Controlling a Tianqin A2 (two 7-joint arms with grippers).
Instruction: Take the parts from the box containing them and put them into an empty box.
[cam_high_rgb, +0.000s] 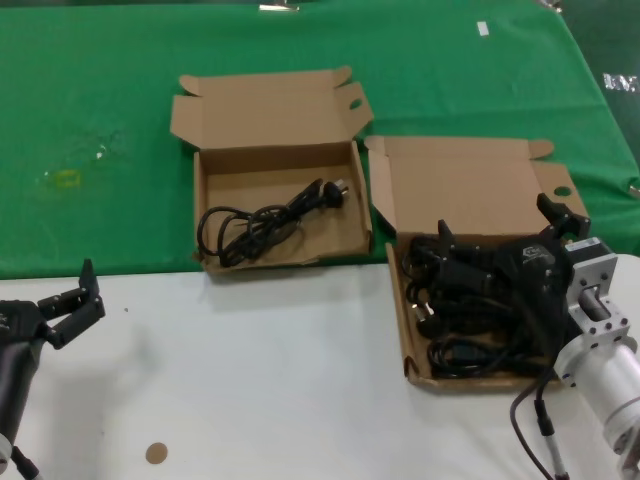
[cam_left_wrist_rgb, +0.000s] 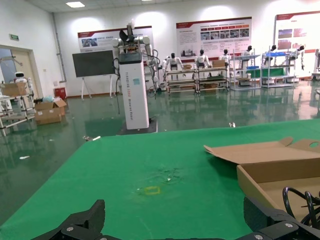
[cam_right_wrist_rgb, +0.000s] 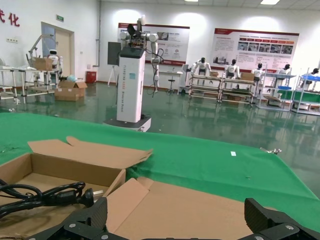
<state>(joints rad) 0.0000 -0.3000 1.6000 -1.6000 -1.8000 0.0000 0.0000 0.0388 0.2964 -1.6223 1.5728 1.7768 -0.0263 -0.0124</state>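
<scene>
Right end effector open over the cords heaped in the right box, one cord already in the left box; light, floppy, tangle-prone, so pinch mid-bundle; left end effector open, parked near-left.

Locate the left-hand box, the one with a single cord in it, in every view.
Head view: the left box sits centre-left on the green cloth, one cord inside.
Left wrist view: its corner shows at the right edge.
Right wrist view: it lies lower left, plug visible.
Shared landmark: that cord's black plug and the box's raised lid.
</scene>
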